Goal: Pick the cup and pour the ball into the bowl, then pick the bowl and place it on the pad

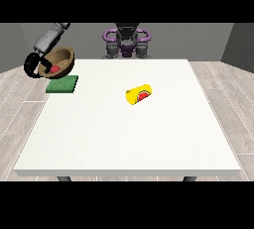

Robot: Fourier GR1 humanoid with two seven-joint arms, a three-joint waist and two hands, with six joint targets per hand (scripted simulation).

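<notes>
Grey walls and pale wood flooring frame a large white counter (129, 124), with the robot torso (126, 42) small at the far edge.

We see one arm (50, 35) reaching in from the upper left of the view, grey forearm angled down toward the counter's far left corner. The hand at the view's left (33, 66) is black, curled around the rim of the brown bowl (63, 60), so it is gripping the bowl. The bowl is tilted, opening facing the camera and upward, held above the counter's left edge. A red ball (54, 69) sits inside the bowl, near the hand.

Green pad (63, 84) lies flat on the counter just below and slightly right of the bowl; the bowl appears above it, and we can't tell whether they touch.

Yellow cup (139, 95) lies on its side near the counter's middle, well apart from the hand, with a red-and-green mark showing on the curved side that faces the camera.

We don't see the other hand in this view.
</notes>
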